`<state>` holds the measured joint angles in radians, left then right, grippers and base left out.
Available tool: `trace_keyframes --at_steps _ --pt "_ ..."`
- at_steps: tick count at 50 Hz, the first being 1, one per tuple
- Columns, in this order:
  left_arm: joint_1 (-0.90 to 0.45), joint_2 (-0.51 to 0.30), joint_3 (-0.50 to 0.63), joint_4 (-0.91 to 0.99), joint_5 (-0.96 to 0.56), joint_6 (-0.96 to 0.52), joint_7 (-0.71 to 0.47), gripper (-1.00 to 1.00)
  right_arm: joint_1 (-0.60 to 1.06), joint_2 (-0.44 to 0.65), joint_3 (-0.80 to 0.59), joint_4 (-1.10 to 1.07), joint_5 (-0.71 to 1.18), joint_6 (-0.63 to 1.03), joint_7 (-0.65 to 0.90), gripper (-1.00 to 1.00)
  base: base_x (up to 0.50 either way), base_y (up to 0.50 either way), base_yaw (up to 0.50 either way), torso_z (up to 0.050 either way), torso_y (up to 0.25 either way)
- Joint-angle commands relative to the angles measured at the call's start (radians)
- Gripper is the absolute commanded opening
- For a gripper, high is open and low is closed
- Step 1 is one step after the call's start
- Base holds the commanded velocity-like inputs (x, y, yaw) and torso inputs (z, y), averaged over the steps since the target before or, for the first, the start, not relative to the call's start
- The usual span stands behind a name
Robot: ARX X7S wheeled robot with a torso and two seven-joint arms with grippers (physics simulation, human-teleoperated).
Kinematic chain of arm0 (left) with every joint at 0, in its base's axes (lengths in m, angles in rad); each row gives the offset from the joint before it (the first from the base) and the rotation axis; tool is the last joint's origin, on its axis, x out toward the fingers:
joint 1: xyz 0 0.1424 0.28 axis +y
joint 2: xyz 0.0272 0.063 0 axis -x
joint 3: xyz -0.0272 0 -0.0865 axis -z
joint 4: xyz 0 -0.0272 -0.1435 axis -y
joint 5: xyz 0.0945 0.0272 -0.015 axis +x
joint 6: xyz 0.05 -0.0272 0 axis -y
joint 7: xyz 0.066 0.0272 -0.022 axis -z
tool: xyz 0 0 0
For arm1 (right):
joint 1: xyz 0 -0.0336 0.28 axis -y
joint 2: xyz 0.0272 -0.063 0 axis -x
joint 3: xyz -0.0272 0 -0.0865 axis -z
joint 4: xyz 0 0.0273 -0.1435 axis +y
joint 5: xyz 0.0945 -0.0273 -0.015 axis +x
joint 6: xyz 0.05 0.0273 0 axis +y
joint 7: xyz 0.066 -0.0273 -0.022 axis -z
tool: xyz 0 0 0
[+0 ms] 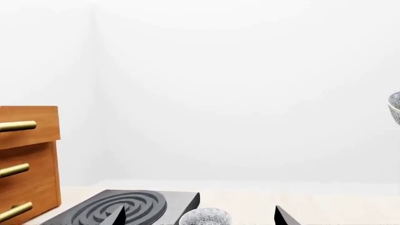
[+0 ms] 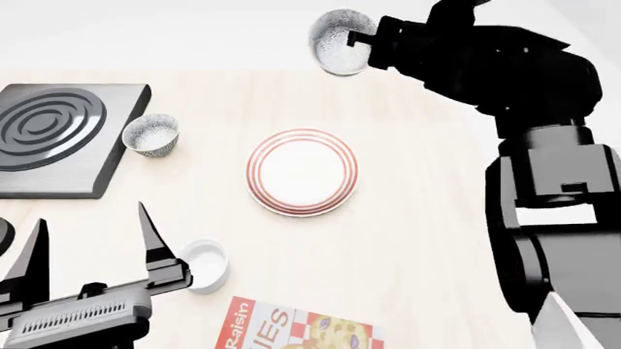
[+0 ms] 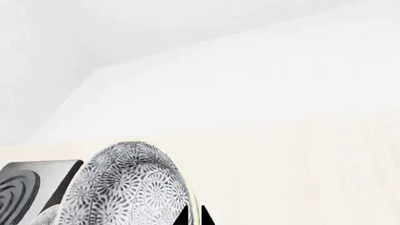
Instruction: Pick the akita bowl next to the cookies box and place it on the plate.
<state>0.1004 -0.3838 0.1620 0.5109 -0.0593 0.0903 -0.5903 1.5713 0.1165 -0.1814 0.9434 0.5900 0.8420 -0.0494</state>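
Note:
The akita bowl (image 2: 337, 41) hangs tilted in the air above the table's far side, beyond the plate (image 2: 302, 172). My right gripper (image 2: 366, 40) is shut on its rim; in the right wrist view the two fingertips pinch the rim, gripper (image 3: 194, 213), with the patterned wall of the akita bowl (image 3: 125, 185) beside them. The red-ringed plate lies bare at the table's middle. The cookies box (image 2: 301, 329) lies at the near edge. My left gripper (image 2: 92, 218) stands open and holds nothing, low at the near left.
A second speckled bowl (image 2: 153, 134) sits beside the grey stove burner (image 2: 60, 137) at the far left. A plain white cup (image 2: 202, 265) stands close to my left gripper's right finger. A wooden drawer cabinet (image 1: 28, 164) rises to the left of the burner.

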Motion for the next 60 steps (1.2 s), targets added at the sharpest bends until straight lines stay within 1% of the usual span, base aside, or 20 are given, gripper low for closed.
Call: trace_keyframes --at_steps 1,6,7,10,14,18,25,33,44,54,60 --pt "-0.006 0.018 -0.015 -0.024 0.023 0.005 0.01 1.0 0.09 -0.075 0.224 0.361 0.116 -0.016 -0.034 -1.0 0.0 0.0 0.0 0.0 0.0" --pt "-0.007 0.018 -0.011 -0.029 0.025 0.009 0.009 1.0 0.035 -0.098 0.215 0.361 0.073 -0.025 -0.037 -1.0 0.0 0.0 0.0 0.0 0.0" --pt "-0.007 0.018 -0.01 -0.031 0.026 0.01 0.01 1.0 0.019 -0.113 0.174 0.346 0.05 -0.013 -0.053 -1.0 0.0 0.0 0.0 0.0 0.0" --pt "-0.008 0.018 -0.009 -0.036 0.025 0.013 0.009 1.0 -0.07 -0.116 0.078 0.194 0.17 0.024 0.017 -1.0 0.0 0.0 0.0 0.0 0.0" --pt "-0.005 0.016 -0.012 -0.032 0.022 0.014 0.008 1.0 -0.135 -0.114 -0.013 0.099 0.281 0.027 0.065 -1.0 0.0 0.0 0.0 0.0 0.0" --pt "-0.006 0.015 -0.012 -0.032 0.019 0.012 0.007 1.0 -0.181 -0.112 -0.065 0.022 0.323 0.04 0.089 -1.0 0.0 0.0 0.0 0.0 0.0" --pt "-0.006 0.014 -0.01 -0.037 0.019 0.016 0.006 1.0 -0.217 -0.108 -0.116 -0.025 0.378 0.04 0.105 -1.0 0.0 0.0 0.0 0.0 0.0" --pt "-0.004 0.013 -0.007 -0.034 0.02 0.016 0.004 1.0 -0.223 -0.102 -0.158 -0.015 0.391 0.015 0.1 -1.0 0.0 0.0 0.0 0.0 0.0" --pt "-0.004 0.011 -0.003 -0.034 0.021 0.015 0.002 1.0 -0.217 -0.093 -0.183 -0.022 0.393 -0.042 0.096 -1.0 0.0 0.0 0.0 0.0 0.0" --pt "-0.005 0.009 0.0 -0.036 0.019 0.016 0.002 1.0 -0.231 -0.087 -0.204 -0.051 0.403 -0.058 0.103 -1.0 0.0 0.0 0.0 0.0 0.0" --pt "-0.005 0.008 0.0 -0.039 0.018 0.019 0.0 1.0 -0.217 -0.092 -0.238 0.034 0.368 -0.104 0.08 -1.0 0.0 0.0 0.0 0.0 0.0"
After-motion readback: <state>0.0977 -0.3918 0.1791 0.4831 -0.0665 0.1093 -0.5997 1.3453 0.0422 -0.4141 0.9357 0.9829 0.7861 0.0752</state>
